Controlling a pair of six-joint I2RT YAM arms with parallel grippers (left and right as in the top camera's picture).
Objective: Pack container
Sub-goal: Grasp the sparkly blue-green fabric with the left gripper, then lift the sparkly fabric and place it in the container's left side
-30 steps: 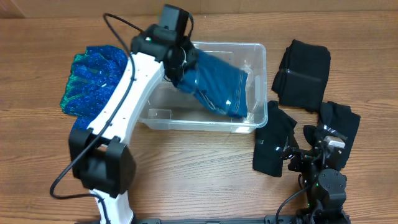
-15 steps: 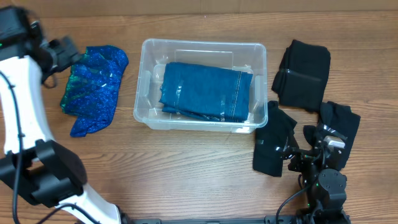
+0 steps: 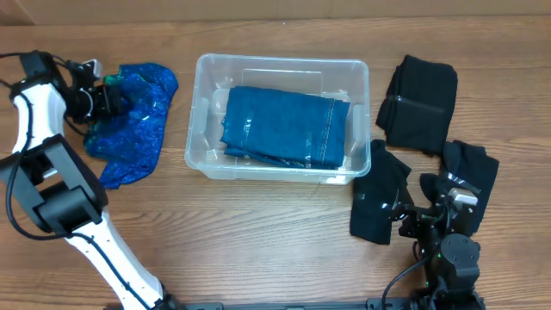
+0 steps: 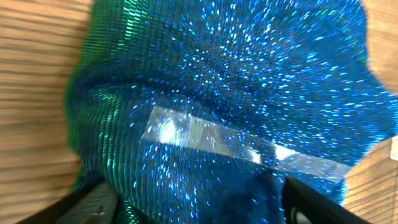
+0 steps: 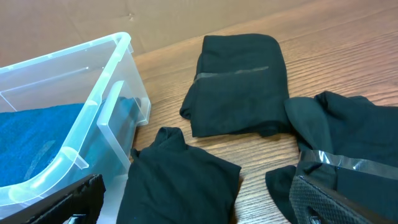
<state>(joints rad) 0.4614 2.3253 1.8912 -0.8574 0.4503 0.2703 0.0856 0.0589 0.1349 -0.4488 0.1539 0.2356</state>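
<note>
The clear container stands mid-table with a folded blue garment lying flat inside. Left of it a sparkly blue-green cloth is heaped on the wood. My left gripper is at that cloth's upper left edge. In the left wrist view the cloth fills the frame, and the left gripper is open with the cloth between its fingers. My right gripper rests open at the front right over a black garment. Its wrist view shows the container's corner.
Two more black garments lie right of the container, one folded at the back and one at the right edge. The right wrist view shows all three black garments.
My left arm let go of the blue garment, which now lies flat in the container. It then swung left to the sparkly cloth. The right arm has stayed still.
</note>
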